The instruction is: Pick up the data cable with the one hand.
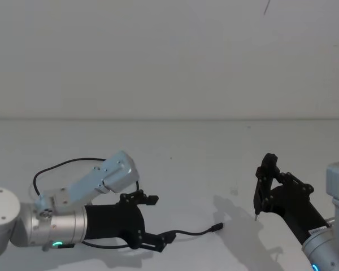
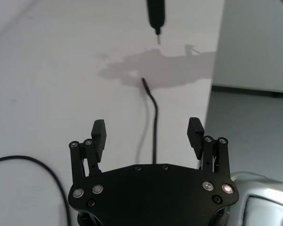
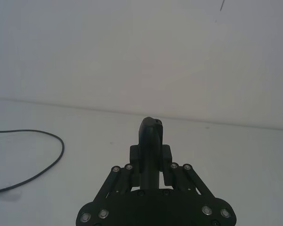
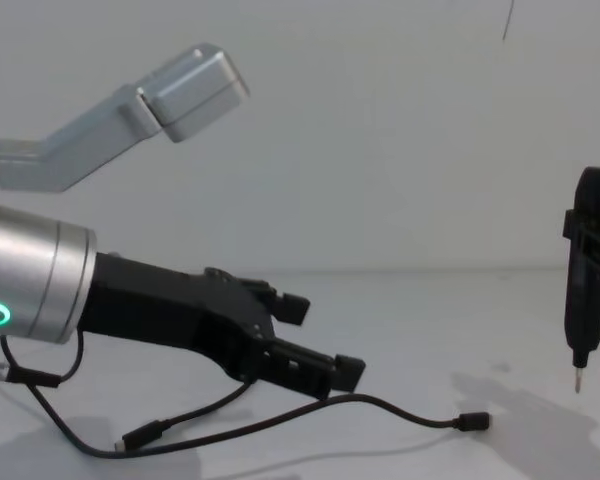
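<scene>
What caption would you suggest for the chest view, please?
Open left claw poised over the data cable on the table; slim tool upright at right.

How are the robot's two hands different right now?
The left gripper is open and empty over the data cable; the right gripper is shut on a slim black tool. The left one reaches low across the table; the right one holds its tool upright, tip down. Both are black.

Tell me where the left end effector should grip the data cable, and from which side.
Grip the straight stretch of the data cable behind its plug. It lies flat on the table, running between the open fingers of the left end effector, so probably come straight down astride it. The right end effector, shut on a slim tool, is off right.
</scene>
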